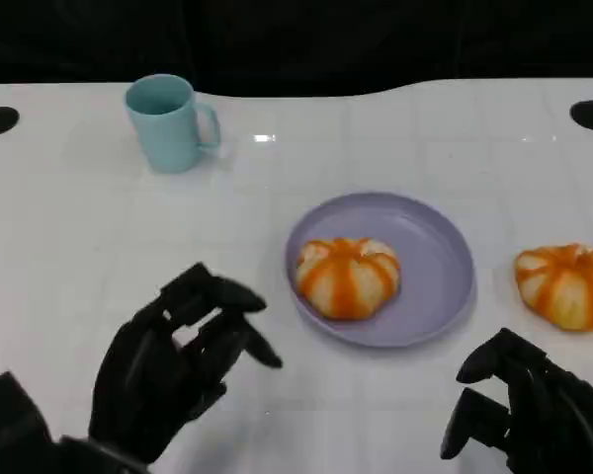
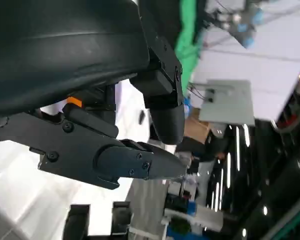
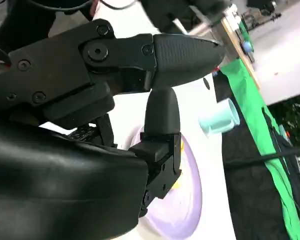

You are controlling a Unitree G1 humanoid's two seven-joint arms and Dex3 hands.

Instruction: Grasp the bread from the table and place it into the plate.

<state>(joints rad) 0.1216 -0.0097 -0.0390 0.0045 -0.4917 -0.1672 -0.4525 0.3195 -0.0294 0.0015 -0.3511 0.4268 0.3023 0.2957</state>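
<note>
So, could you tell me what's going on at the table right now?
A humanoid robot is moving bread onto a plate. One round orange-striped bun already sits in the lilac plate, and a second, similar bun lies on the white table to the plate's right. The left hand hovers beside the plate with fingers apart, holding nothing. The right hand is low near the second bun, also holding nothing. A light blue mug stands at the back.

head view down on table (image 1: 79,247), wrist views close behind hands
</note>
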